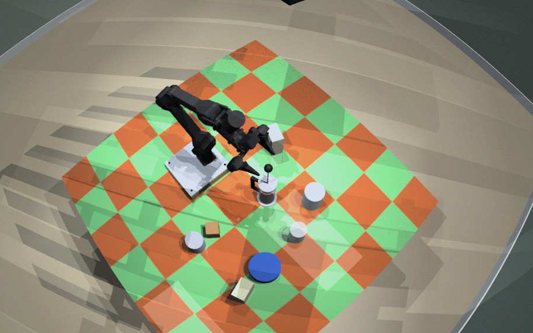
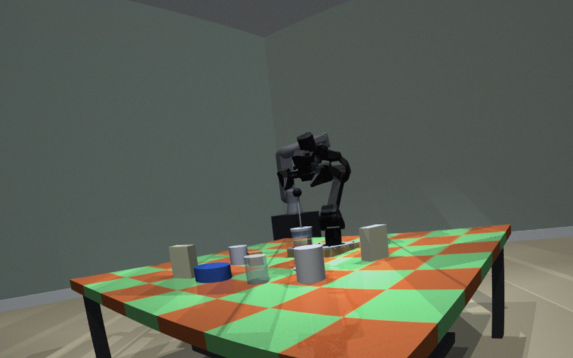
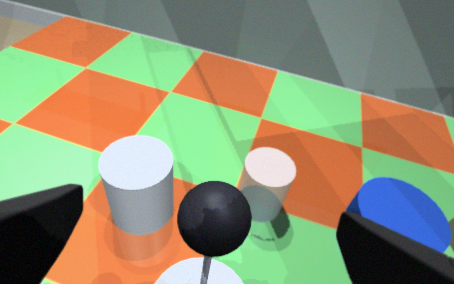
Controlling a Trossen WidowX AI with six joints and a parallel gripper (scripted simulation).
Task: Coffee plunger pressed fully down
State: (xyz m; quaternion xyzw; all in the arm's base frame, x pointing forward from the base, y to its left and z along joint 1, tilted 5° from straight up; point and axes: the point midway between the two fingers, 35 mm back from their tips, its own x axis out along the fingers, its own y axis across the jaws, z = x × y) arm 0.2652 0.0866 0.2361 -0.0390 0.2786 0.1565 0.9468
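Observation:
The coffee press (image 1: 267, 195) (image 2: 301, 238) stands upright on the checkered table, its black handle (image 1: 254, 183) toward the robot base. Its black plunger knob (image 1: 268, 167) (image 2: 297, 192) (image 3: 214, 218) is high above the white lid (image 1: 267, 186) (image 3: 195, 274) on a thin rod, so the plunger is up. My gripper (image 1: 267, 164) (image 2: 299, 187) is wide open and empty. Its fingertips are near the knob's height or slightly above it, and in the wrist view the knob appears between the two fingers with space on both sides. No contact shows. The wrist view cuts off the press body.
A tall pale block (image 1: 275, 142) (image 2: 374, 242) stands near one finger in the top view. A grey cylinder (image 1: 313, 197) (image 2: 309, 265) (image 3: 140, 205) and a clear glass (image 1: 297, 233) (image 2: 256, 269) stand beyond the press. A blue disc (image 1: 264, 267) (image 2: 212, 272) and several small objects lie farther off.

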